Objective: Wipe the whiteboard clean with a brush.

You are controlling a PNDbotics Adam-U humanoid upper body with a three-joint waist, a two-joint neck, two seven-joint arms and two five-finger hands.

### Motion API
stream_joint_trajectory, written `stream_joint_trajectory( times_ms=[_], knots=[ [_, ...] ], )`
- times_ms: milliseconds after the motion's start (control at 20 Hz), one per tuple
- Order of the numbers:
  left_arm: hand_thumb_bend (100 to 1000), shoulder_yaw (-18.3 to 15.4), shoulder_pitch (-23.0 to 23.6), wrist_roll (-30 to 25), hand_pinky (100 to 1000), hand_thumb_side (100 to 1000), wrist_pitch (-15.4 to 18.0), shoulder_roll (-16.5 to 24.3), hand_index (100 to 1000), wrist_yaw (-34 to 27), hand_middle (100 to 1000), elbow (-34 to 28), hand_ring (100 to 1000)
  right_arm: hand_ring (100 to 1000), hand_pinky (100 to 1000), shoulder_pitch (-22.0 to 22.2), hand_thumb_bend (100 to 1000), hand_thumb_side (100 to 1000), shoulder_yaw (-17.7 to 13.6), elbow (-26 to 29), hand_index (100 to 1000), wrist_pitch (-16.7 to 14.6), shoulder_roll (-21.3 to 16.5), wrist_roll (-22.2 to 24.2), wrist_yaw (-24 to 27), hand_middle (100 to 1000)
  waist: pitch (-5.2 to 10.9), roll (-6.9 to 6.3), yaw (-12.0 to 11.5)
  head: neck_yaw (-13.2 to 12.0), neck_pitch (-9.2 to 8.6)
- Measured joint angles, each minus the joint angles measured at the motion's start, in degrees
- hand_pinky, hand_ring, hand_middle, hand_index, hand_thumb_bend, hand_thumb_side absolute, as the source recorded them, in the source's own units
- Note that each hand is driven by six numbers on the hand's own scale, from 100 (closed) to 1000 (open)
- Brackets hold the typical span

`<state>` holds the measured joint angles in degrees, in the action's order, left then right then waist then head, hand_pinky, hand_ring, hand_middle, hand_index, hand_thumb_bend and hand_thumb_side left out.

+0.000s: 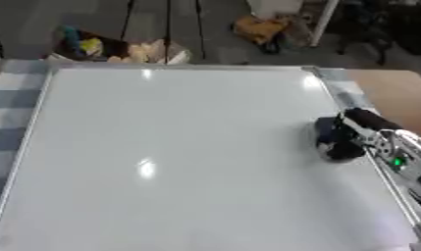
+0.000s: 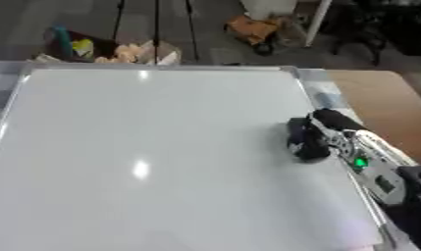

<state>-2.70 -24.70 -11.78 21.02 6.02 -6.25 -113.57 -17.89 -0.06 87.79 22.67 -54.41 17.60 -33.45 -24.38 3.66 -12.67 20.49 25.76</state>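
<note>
A large whiteboard (image 1: pixel 179 147) lies flat before me, its surface white with only a few glare spots. My right hand (image 1: pixel 340 147) rests on the board near its right edge, the silver forearm (image 1: pixel 398 157) with a green light coming in from the lower right. Its black fingers are curled on a small dark brush (image 1: pixel 325 128) that is pressed against the board. The brush is mostly hidden by the fingers. The left hand shows in neither view.
A brown tabletop (image 1: pixel 402 93) lies to the right of the board's metal frame (image 1: pixel 333 93). Grey checked cloth (image 1: pixel 7 98) shows at the left. Beyond the far edge, the floor holds bags (image 1: pixel 93 46), an orange bundle (image 1: pixel 261 27) and stand legs (image 1: pixel 168 24).
</note>
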Motion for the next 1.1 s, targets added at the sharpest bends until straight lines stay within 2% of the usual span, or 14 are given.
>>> stream_joint_trajectory(
  times_ms=[550,1100],
  knots=[
    [105,0.00,0.06,-0.11,357,936,0.11,0.00,478,0.22,587,0.00,712,611,600,0.80,100,316,-2.02,-2.87,385,2.45,-1.03,-1.95,0.00,308,-0.16,-0.01,0.12,-0.22,-0.22],
    [106,0.00,0.07,-0.23,357,936,0.17,0.00,478,0.27,588,0.00,713,611,601,1.06,100,315,-2.48,-3.79,385,3.00,-1.47,-2.54,-0.51,307,-0.34,-0.03,0.17,-0.22,-0.30]
  ],
)
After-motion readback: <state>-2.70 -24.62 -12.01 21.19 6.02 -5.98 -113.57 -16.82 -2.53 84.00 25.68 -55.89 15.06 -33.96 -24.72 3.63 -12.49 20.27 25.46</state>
